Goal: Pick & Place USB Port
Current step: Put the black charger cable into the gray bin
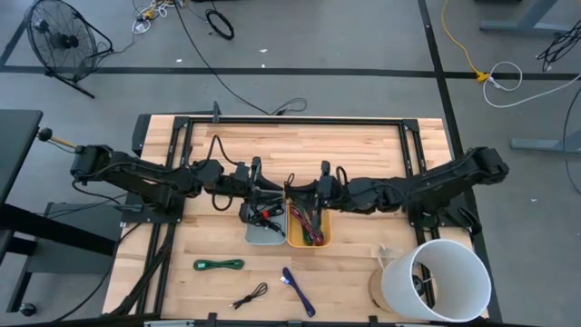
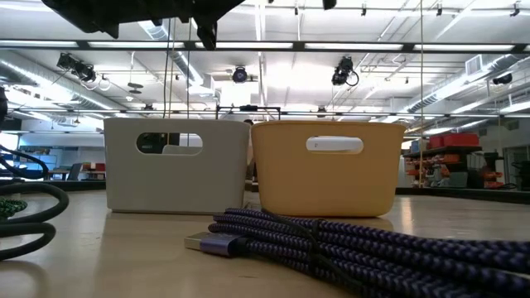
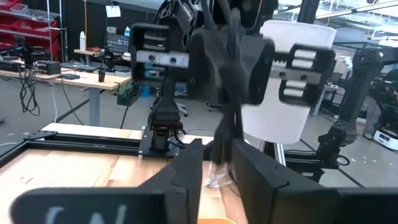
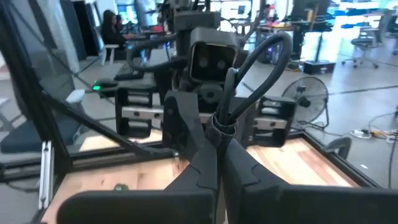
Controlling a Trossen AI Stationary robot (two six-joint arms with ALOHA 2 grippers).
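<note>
Two arms meet over the bins at table centre, one black cable (image 4: 249, 74) between them. Right fingers (image 4: 217, 146) pinch it shut; left fingers (image 3: 214, 155), at their 9 o'clock, sit part-open around it. Early release drops it outside the grey bin (image 1: 263, 234).

2 dark jointed arms (image 1: 136, 177), black cabling

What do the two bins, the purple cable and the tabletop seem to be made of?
Grey bin and yellow bin: probably moulded plastic, matte, with cut-out handles. Purple cable: braided fabric sheath, shown by the woven pattern, with a metallic-looking plug. Tabletop: wood, pale butcher-block strips.
</note>
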